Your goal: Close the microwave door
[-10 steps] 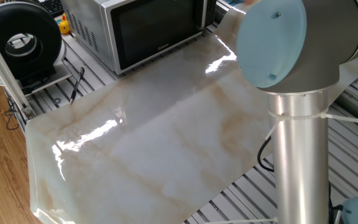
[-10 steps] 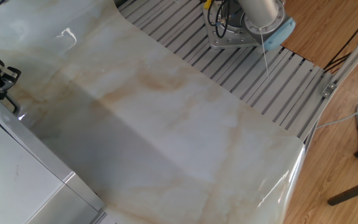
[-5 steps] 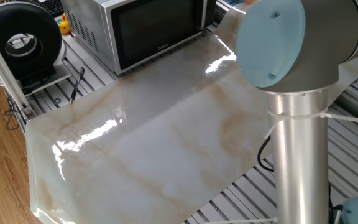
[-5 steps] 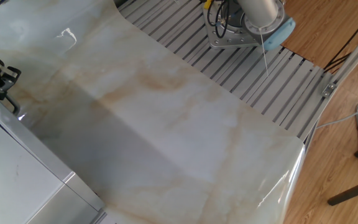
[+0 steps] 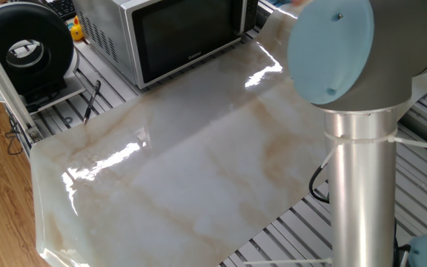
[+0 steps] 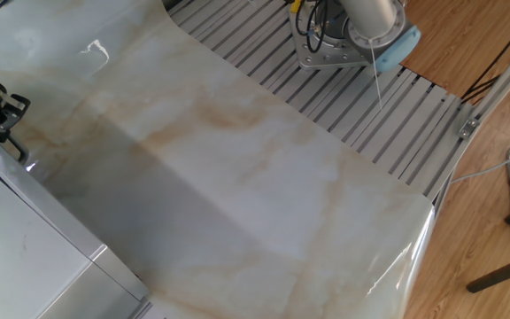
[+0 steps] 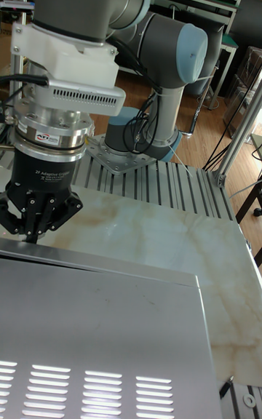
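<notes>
The silver-grey microwave (image 5: 113, 33) stands at the back of the marble sheet. Its dark glass microwave door (image 5: 187, 30) is slightly ajar. In the tall fixed view I look over the microwave's top (image 7: 94, 332). My gripper (image 7: 30, 233) hangs just beyond the top's far edge at the left, its black fingers drawn together with nothing between them and their tips partly hidden by that edge. The other fixed view shows the gripper (image 6: 1, 117) at the far left beside the microwave's top (image 6: 25, 257). In the view facing the door, the gripper is hidden.
A round black fan-like device (image 5: 24, 48) sits left of the microwave, with a small yellow object (image 5: 76, 30) between them. The arm's elbow joint (image 5: 347, 44) and column fill the right. A glossy marble sheet (image 5: 184, 163) covers the slatted table (image 6: 414, 115); the arm's base (image 6: 335, 53) is bolted there.
The arm's elbow joint has shifted slightly to the right in the view facing the door. The gripper has hardly moved, and the door looks the same.
</notes>
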Robot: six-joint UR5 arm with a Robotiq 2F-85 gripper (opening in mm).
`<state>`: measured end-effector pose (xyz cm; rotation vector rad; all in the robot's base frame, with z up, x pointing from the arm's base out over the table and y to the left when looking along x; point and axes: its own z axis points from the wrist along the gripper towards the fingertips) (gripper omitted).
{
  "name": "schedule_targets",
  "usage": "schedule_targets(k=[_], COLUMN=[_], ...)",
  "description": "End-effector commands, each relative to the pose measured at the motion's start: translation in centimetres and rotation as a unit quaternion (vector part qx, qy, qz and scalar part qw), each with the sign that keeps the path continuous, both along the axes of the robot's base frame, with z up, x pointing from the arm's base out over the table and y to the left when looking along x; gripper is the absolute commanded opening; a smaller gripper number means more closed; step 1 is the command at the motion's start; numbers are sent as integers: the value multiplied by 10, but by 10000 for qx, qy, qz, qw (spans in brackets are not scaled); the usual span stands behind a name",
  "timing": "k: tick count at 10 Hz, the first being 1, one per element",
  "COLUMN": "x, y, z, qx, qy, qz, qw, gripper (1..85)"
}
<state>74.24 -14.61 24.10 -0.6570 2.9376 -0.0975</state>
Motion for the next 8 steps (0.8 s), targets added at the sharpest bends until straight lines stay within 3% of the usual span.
schedule_targets(k=[1,5,8], x=[-8,-8,-6], y=[-2,0,15], z=[4,7,8], qx=[75,142,477], qy=[-33,-118,-134], qz=[-151,-572,-847], qw=[9999,9982,9952], gripper=[13,13,13])
